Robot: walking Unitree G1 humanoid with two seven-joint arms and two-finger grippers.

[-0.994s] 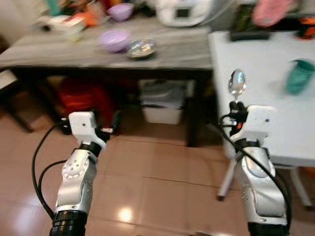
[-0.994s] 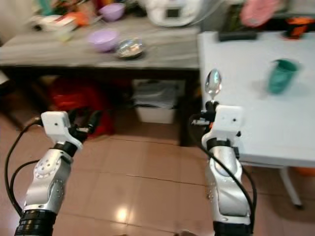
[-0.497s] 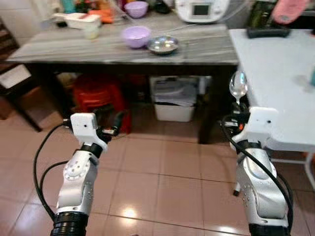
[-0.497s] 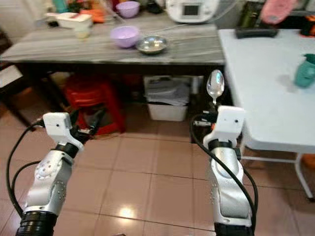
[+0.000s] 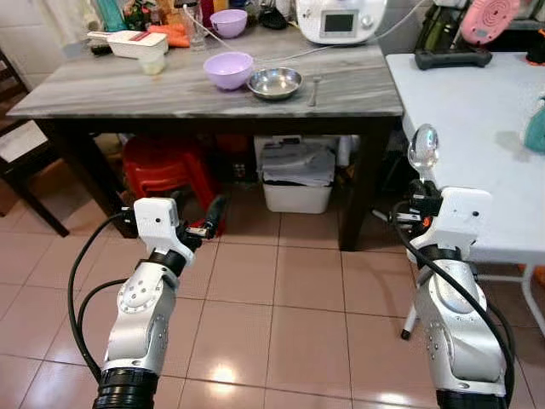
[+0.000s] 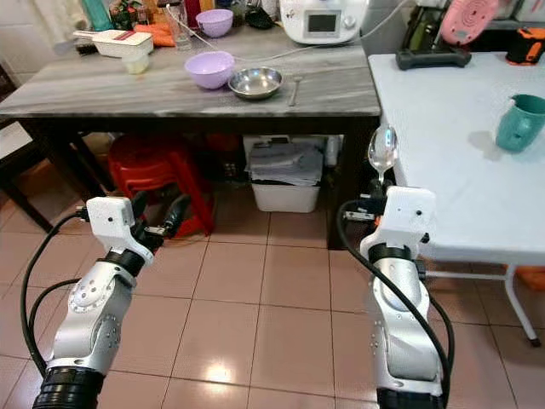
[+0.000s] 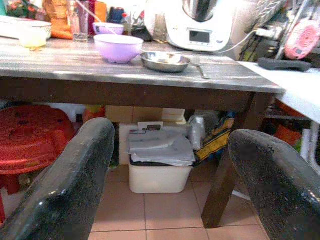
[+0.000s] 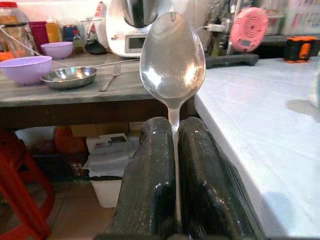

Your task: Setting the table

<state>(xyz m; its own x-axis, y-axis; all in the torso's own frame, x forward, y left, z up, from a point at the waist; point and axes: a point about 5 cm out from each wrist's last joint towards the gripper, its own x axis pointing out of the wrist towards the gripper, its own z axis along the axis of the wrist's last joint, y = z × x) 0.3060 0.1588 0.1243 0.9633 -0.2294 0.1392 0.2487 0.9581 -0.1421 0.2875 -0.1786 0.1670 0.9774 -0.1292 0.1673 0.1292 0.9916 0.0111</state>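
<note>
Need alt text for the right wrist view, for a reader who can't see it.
The right gripper is shut on a metal spoon, bowl end up, beside the edge of a white table. Behind, a grey wooden table holds a purple bowl, a steel bowl and a fork.

Two surfaces: one grey wood-grain, one white. Two lilac bowls, a larger near the front and a smaller at the back. One steel bowl. One fork lying on the grey surface. One spoon, upright. One white kitchen machine. One teal mug. One white lidded container. One red stool and one white bin beneath. Two silver arms, each with one end effector: left, right.
</note>
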